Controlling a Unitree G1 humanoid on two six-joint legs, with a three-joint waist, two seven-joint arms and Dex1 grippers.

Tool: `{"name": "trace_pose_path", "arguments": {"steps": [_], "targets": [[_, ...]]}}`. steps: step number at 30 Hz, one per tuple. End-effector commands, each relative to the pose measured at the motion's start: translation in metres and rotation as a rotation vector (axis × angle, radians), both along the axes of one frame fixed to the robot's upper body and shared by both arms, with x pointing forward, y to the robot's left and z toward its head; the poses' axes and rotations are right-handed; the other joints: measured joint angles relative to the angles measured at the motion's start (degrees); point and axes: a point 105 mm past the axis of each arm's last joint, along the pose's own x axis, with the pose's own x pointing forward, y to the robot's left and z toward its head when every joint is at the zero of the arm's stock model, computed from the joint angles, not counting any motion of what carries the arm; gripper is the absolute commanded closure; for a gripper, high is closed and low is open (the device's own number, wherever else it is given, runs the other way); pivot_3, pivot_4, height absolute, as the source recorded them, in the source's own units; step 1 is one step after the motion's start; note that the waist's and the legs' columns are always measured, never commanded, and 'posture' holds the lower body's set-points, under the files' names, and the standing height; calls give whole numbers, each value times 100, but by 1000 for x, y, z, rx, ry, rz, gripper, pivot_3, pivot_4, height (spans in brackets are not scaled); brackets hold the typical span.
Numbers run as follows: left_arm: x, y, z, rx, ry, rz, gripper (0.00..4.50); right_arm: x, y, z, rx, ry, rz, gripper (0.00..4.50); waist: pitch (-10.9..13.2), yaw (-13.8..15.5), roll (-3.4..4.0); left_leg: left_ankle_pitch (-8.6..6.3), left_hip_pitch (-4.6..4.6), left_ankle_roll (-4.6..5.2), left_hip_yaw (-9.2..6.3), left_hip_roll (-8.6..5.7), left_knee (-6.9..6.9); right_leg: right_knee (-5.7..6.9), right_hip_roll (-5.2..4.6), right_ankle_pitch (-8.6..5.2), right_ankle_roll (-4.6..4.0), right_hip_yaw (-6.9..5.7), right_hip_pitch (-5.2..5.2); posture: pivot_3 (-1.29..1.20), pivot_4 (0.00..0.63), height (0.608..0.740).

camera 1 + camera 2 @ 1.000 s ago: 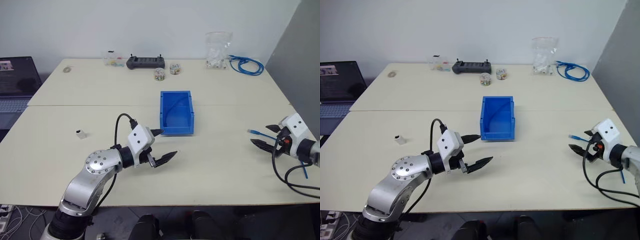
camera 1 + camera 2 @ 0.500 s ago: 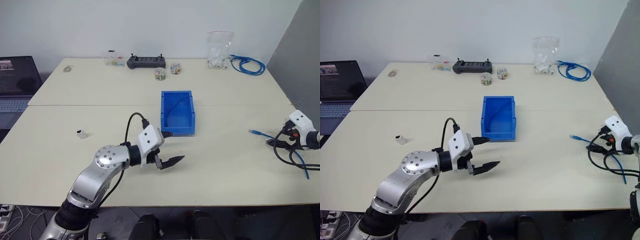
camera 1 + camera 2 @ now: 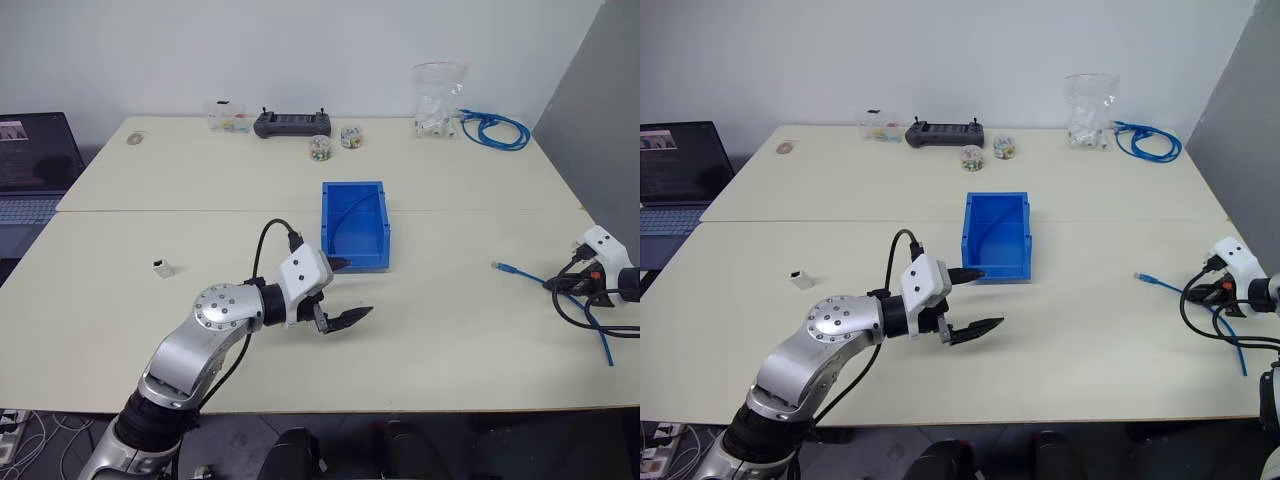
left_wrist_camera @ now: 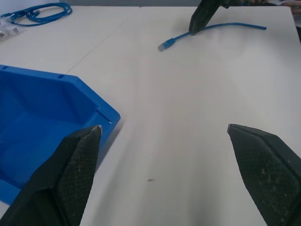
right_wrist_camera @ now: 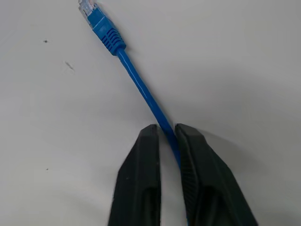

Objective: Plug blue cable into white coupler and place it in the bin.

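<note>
The blue cable [image 5: 136, 77] lies on the table near the right edge, its clear plug [image 3: 499, 266] pointing toward the middle. My right gripper [image 5: 164, 128] is shut on the cable a short way behind the plug; it also appears at the right table edge [image 3: 556, 285]. The white coupler [image 3: 162, 268] sits alone on the left side of the table, far from both grippers. The bin [image 3: 355, 262] stands upright at the table's centre. My left gripper [image 3: 357, 288] hovers open just in front of the bin's near left corner, with nothing between its fingers [image 4: 77, 174].
Along the far edge stand a black controller [image 3: 290, 124], two small jars [image 3: 320, 148], a small clear box [image 3: 228, 118], a clear bag of white parts [image 3: 437, 100] and a coiled blue cable bundle [image 3: 492, 130]. A laptop [image 3: 30, 160] sits far left. A grey panel [image 3: 600, 120] borders the right.
My right gripper has gone from open to shut on the blue cable and shifted toward the right table edge. The left gripper swung slightly rightward, still open.
</note>
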Motion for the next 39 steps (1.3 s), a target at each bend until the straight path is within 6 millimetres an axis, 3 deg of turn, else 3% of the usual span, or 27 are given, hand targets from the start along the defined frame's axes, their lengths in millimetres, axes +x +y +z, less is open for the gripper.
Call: {"name": "trace_pose_path", "arguments": {"steps": [1, 5, 12, 17, 22, 27, 34, 39], "targets": [[-4, -7, 9, -14, -36, -40, 0, 2, -2, 22, -22, -88, 50, 4458, 0, -3, 0, 0, 0, 0, 0, 0, 0, 0, 0, 0, 1, 1, 0, 0, 150, 740], [-3, 0, 6, -1, -31, -30, 0, -2, 12, 34, -60, -107, 208, 4458, 0, -4, 0, 0, 1, 0, -1, 0, 0, 1, 0, 0, 1, 1, 0, 0, 150, 740], [-14, 50, -12, 83, 21, 76, 0, -30, 93, 57, -88, -105, 631, 4458, 4, -26, 12, -1, 7, 0, -11, 6, -3, 5, 2, -7, 14, 1, -1, 0, 150, 740], [-26, 93, -30, 174, 57, 163, 0, -46, 168, 50, -27, -123, 836, 4458, 9, -11, 19, -2, 5, 1, -20, 11, -2, 1, 3, -14, 26, -5, -2, 0, 150, 740], [-39, 124, -47, 281, 62, 188, 0, -47, 244, 20, 77, -113, 951, 4458, 12, 24, 14, -2, 0, 1, -28, 9, -2, -7, 0, -12, 21, -11, -2, 0, 150, 740], [-41, 144, -52, 321, 42, 229, 0, -41, 293, 6, 105, -115, 993, 4458, 16, 58, 18, -2, -14, 1, -32, 5, -3, -7, -4, -1, 0, -12, -17, 0, 150, 740], [-39, 155, -59, 375, 19, 203, 0, -15, 319, -14, 73, -73, 972, 4458, 16, 90, 16, -2, -15, 0, -32, 2, -4, -5, -4, 0, -2, -14, -25, 0, 150, 740], [-27, 144, -53, 298, 11, 198, 0, -5, 328, -9, 100, -100, 950, 3477, 16, 88, 16, -2, -19, 0, -33, 3, -5, 2, -3, 1, -3, -15, -34, 0, 150, 740]]}}
